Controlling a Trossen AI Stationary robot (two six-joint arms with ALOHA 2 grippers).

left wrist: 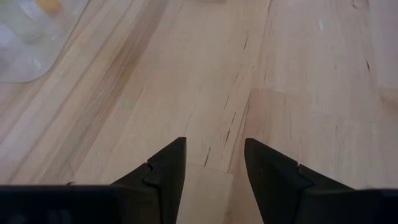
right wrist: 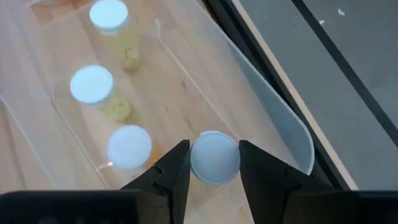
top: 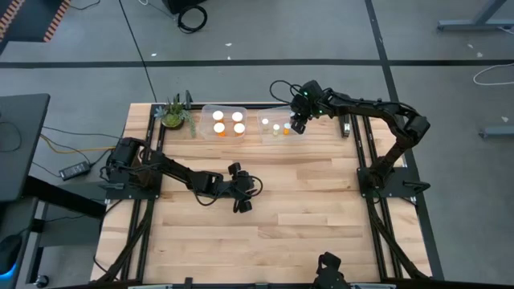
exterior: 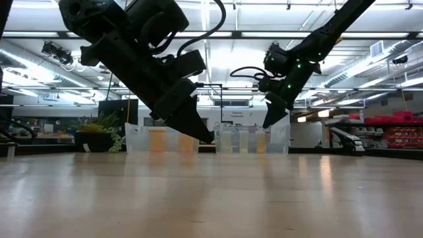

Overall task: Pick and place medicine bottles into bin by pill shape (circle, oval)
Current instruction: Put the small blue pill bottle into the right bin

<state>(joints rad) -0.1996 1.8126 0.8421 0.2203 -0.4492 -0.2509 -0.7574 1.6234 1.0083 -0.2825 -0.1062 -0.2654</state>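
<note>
Right gripper (right wrist: 214, 163) hangs over the right clear bin (top: 277, 125) at the far edge of the table, its two dark fingers closed on the white cap of a small medicine bottle (right wrist: 214, 157), which sits between them as seen in the right wrist view. Three other small bottles (right wrist: 92, 84) already stand in a row inside that bin, close beside the spot under the held one. Left of it, the other clear bin (top: 224, 122) holds four white-capped orange bottles (top: 218, 116), with a small green potted plant (top: 174, 116) just beyond. Nothing loose shows on the bare wooden table (top: 265, 217), so this looks like the last placement of the sort. To do it well, the right arm should lower the bottle straight down, keeping it upright and clear of both the bin wall and the nearest neighbour, until its base rests on the bin floor; only then should the fingers part, and the gripper should rise vertically so a fingertip does not tip the row. Left gripper (left wrist: 214, 155) waits near the table's middle, held low over the boards with its fingers spread apart and nothing between them.
</note>
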